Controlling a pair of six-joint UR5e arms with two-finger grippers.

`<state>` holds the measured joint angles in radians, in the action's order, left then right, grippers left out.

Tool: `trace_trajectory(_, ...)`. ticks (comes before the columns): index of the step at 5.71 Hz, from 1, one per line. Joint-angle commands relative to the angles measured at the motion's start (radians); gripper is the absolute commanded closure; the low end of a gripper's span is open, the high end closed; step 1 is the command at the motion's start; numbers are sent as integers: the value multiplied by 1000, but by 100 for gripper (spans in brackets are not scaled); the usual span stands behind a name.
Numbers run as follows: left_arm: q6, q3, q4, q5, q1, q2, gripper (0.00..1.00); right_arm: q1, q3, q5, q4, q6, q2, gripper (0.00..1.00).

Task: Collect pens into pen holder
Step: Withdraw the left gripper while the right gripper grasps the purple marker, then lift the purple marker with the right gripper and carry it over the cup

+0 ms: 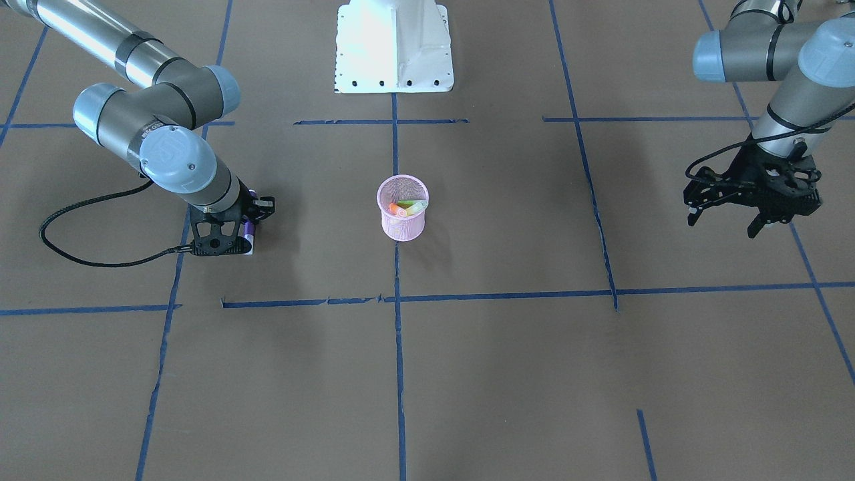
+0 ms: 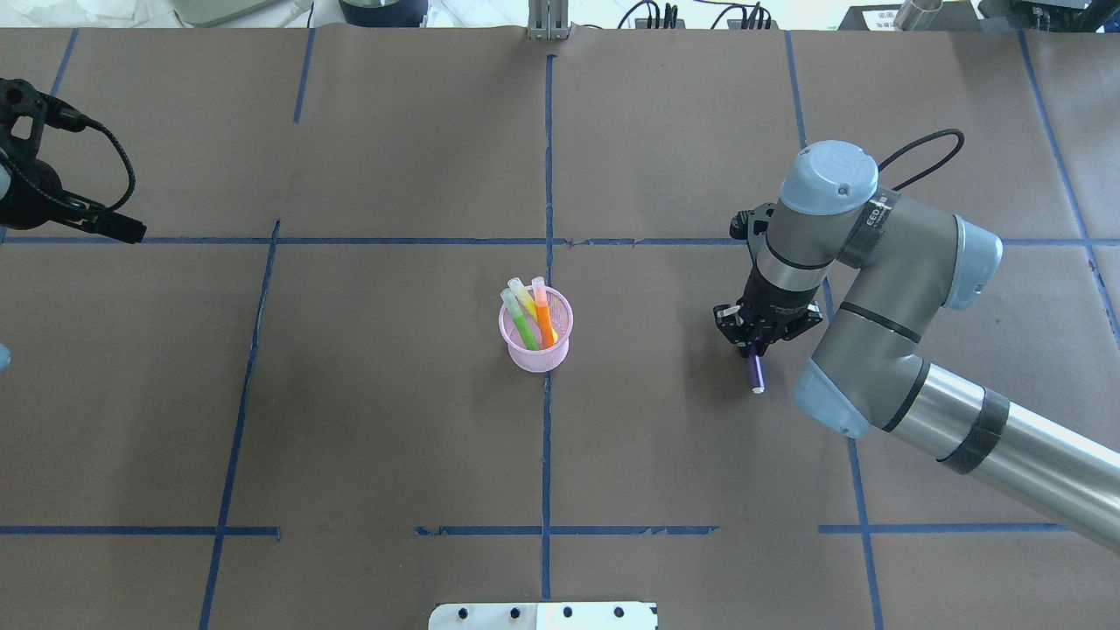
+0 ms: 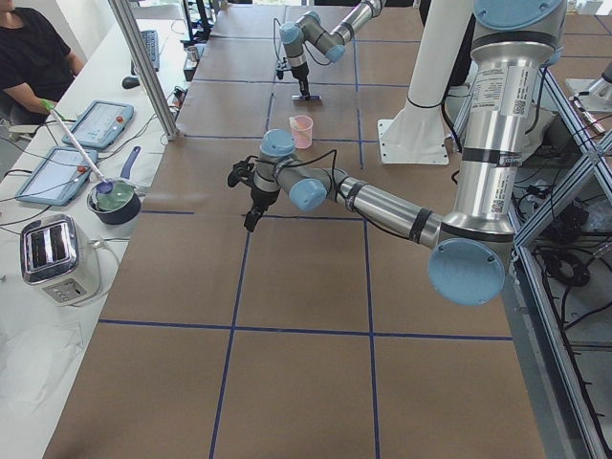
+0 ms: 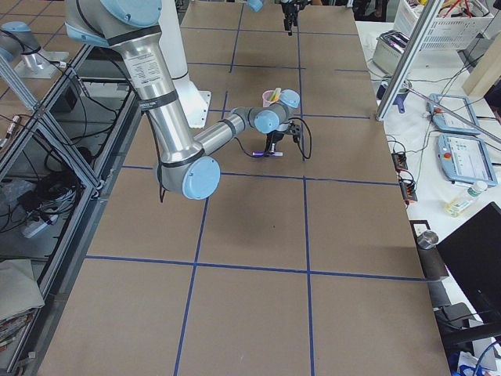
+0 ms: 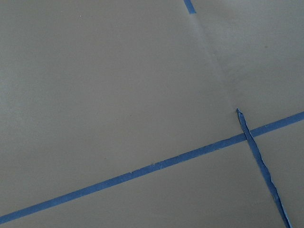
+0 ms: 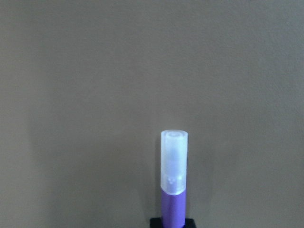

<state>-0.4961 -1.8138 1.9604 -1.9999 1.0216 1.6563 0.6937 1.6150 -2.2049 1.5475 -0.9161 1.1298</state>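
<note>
The pink mesh pen holder (image 1: pixel 403 226) stands upright at the table's middle; it also shows in the overhead view (image 2: pixel 535 359). An orange pen (image 2: pixel 545 322) and a green pen (image 2: pixel 521 325) lean inside it, with a yellowish one between them. The purple pen (image 2: pixel 757 374) lies on the table to the holder's right in the overhead view. My right gripper (image 2: pixel 755 347) is down on it and shut around its body; its pale cap sticks out in the right wrist view (image 6: pixel 174 161). My left gripper (image 1: pixel 725 224) hangs open and empty, far off to the side.
Brown paper with blue tape lines (image 2: pixel 549 175) covers the table. The robot's white base (image 1: pixel 394 47) stands behind the holder. Tablets, a toaster and a bowl (image 3: pixel 115 198) sit past the far table edge, with a seated person near them.
</note>
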Motion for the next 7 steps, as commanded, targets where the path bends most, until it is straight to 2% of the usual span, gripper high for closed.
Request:
trace_trajectory(1, 7, -2, 0, -2, 0, -1, 0, -11, 159, 92, -24, -118, -25, 100)
trace_trajectory(2, 8, -1, 0, -7, 2, -7, 0, -107, 252, 370, -62, -209, -63, 100)
trace_trajectory(3, 8, 1, 5, -7, 2, -10, 0, -200, 308, 609, -98, -356, -93, 100)
trace_trajectory(4, 8, -2, 5, -7, 2, -10, 0, -256, 328, 792, -106, -479, -123, 100)
trace_trajectory(5, 8, -2, 5, -5, 2, -10, 0, -378, 322, 1087, -118, -539, -139, 100)
trace_trajectory(6, 8, -2, 5, -5, 2, -10, 0, -457, 313, 1246, -145, -568, -139, 100)
trace_trajectory(7, 7, -2, 5, -5, 2, -10, 0, -473, 293, 1280, -150, -637, -142, 100)
